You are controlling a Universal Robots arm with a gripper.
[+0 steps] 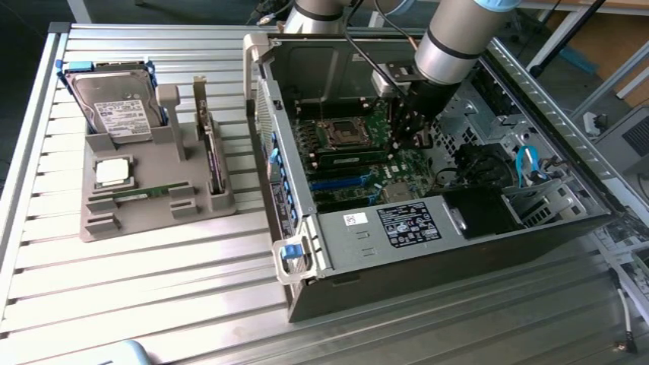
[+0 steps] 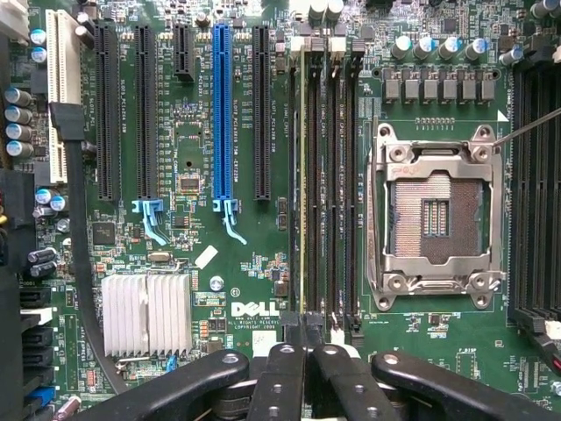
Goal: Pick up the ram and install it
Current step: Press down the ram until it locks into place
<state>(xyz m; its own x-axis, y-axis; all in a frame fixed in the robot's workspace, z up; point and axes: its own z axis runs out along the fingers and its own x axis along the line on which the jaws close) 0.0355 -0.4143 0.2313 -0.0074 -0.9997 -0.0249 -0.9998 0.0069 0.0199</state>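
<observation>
Ram seated on the motherboard, gripper at its end

We see the ram (image 2: 304, 175) standing edge-on in a memory slot beside the empty CPU socket (image 2: 436, 219) of the motherboard (image 2: 202, 132), inside the open computer case (image 1: 406, 266). The gripper (image 2: 304, 346) hangs over the stick's near end with its fingers pressed together (whether they actually clamp the board's edge we cannot tell). In the exterior view the gripper (image 1: 411, 137) reaches down by the ram (image 1: 350, 157), and a spare memory stick (image 1: 142, 194) lies on the grey tray (image 1: 152, 220) outside the case.
</observation>
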